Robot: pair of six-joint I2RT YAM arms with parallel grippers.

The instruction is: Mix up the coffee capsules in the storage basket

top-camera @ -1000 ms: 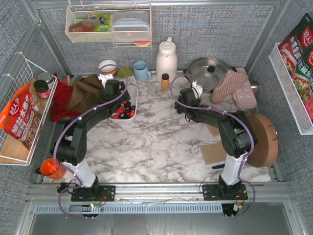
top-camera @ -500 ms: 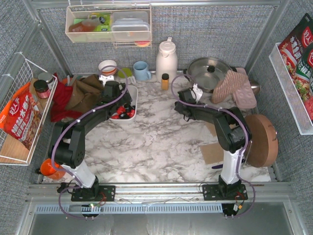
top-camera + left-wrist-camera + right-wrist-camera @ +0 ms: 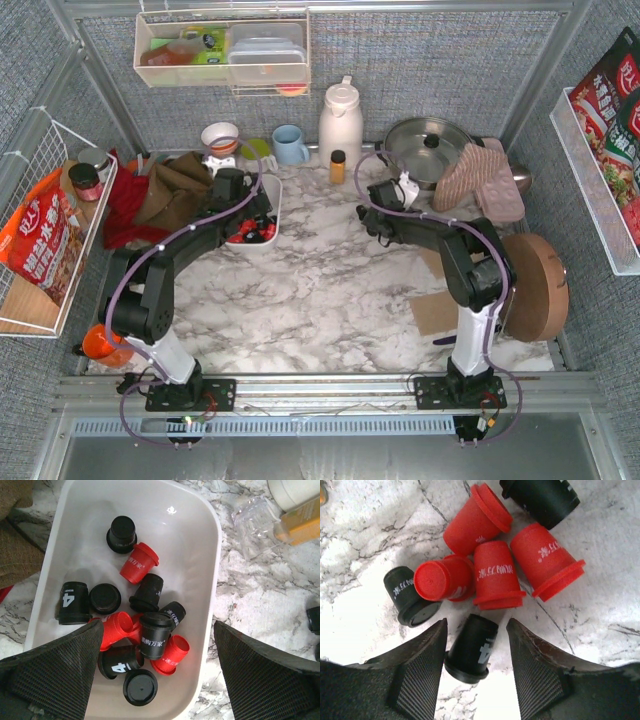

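The white storage basket (image 3: 210, 555) holds several red and black coffee capsules (image 3: 150, 630); it also shows in the top view (image 3: 276, 190). My left gripper (image 3: 157, 625) hangs open over its near end, fingers wide, one on each side of the pile. On the marble further right lie several more capsules (image 3: 492, 575), red and black. My right gripper (image 3: 476, 625) is low over them, open, with a black capsule marked 4 (image 3: 472, 647) lying between its fingers; narrow gaps show on both sides. In the top view the right gripper (image 3: 375, 222) hides that pile.
An amber bottle (image 3: 338, 165), a white thermos (image 3: 340, 120), a blue mug (image 3: 290, 145) and a red-and-white bowl (image 3: 220, 135) line the back. A lidded pan (image 3: 430, 148), oven mitts (image 3: 485, 180) and a round board (image 3: 535, 285) fill the right. Brown cloth (image 3: 170, 190) lies left of the basket.
The right gripper's fingers have drawn closer together around the black capsule, and its arm has shifted slightly. The left gripper stays open over the basket.
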